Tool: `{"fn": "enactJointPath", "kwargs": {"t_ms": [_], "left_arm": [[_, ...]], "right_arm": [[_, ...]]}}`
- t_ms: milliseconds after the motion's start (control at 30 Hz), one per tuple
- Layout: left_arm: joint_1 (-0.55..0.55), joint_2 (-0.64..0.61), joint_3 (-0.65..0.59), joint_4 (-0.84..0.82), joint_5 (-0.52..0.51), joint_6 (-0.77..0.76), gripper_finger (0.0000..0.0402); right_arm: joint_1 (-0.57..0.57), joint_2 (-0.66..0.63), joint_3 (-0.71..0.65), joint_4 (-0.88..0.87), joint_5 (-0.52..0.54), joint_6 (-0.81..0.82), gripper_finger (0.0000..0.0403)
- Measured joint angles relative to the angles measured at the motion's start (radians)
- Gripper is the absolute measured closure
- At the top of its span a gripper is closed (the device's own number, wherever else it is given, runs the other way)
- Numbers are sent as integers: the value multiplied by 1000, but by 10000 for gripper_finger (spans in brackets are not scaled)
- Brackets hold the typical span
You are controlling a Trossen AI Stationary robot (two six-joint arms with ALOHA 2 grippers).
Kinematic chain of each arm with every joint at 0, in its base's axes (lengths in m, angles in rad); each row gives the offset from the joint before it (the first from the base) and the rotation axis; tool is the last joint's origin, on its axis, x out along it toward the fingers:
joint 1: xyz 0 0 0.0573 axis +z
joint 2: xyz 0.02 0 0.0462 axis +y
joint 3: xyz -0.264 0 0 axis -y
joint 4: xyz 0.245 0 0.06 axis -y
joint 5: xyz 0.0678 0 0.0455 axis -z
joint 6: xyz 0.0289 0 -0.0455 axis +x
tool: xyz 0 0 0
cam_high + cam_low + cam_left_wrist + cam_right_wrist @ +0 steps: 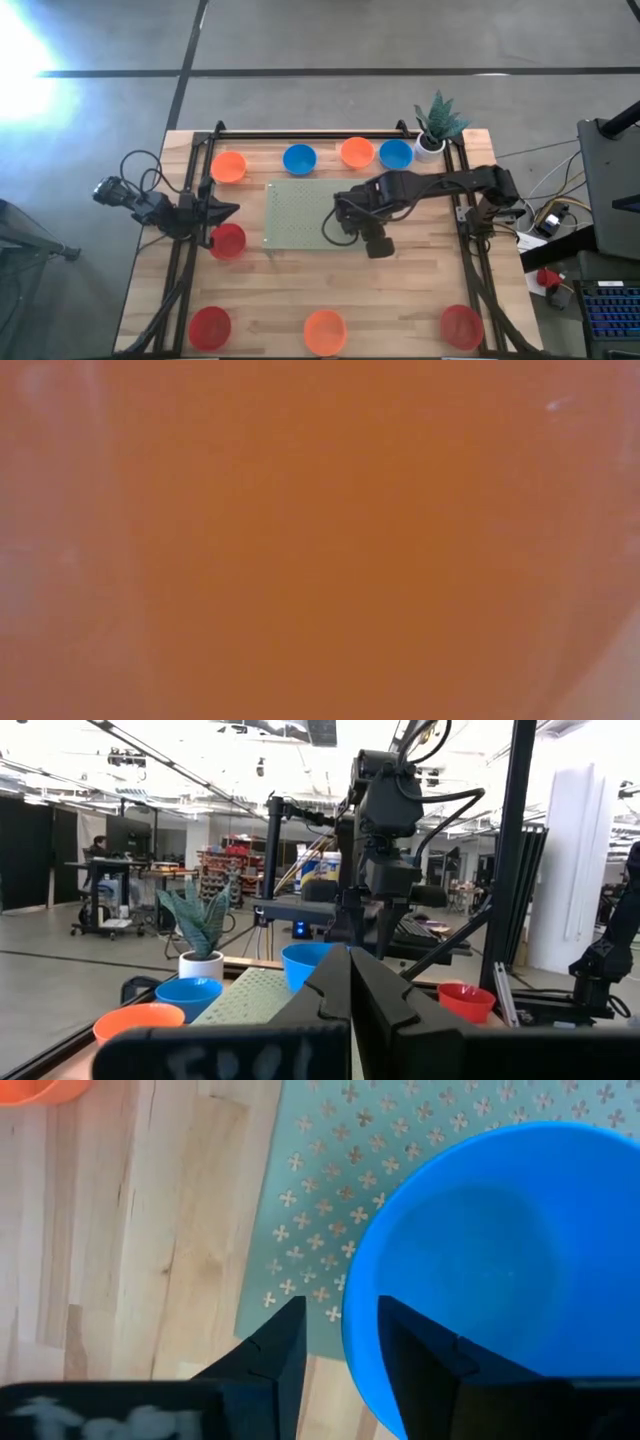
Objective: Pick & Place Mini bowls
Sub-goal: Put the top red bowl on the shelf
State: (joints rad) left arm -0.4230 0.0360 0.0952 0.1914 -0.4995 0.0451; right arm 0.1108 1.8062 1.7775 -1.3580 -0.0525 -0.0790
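Observation:
A blue mini bowl (480,1260) sits upright on the pale green mat (300,212), close to the mat's corner (290,1295). My right gripper (340,1355) hangs over it, pointing down and open, with one finger outside the bowl's rim and one over its inside. In the high view the arm hides this bowl. The left wrist view shows the bowl (305,965) below the right gripper (362,942). My left gripper (350,990) waits shut at the table's left side (232,210), holding nothing. Other red, orange and blue mini bowls stand around the table's edges. My right gripper stands astride the blue bowl's rim (352,1342) from above, fingers pointing down. Whether either finger touches the rim, I cannot tell. The bowl rests on the mat by its base.
At the far edge stand an orange bowl (230,166), a blue (299,158), an orange (356,152), a blue (396,154) and a potted plant (435,125). A red bowl (228,240) lies left of the mat. Near edge: red (210,327), orange (324,331), which fills the low view (320,540), red (461,326).

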Motion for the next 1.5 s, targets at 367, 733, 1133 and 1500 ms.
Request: {"fn": "enactJointPath", "kwargs": {"t_ms": [367, 733, 1133, 1500], "left_arm": [[0, 0, 0, 11, 4, 2, 402], [0, 27, 154, -221, -122, -21, 402], [0, 266, 447, -747, -209, -401, 402], [0, 520, 636, -1176, -126, -868, 402]], "right_arm": [[0, -45, 89, 1, 0, 54, 305], [0, -112, 98, 5, 2, 54, 320], [0, -220, 98, 78, 3, 75, 322], [0, -309, 98, 168, 2, 39, 330]]}}
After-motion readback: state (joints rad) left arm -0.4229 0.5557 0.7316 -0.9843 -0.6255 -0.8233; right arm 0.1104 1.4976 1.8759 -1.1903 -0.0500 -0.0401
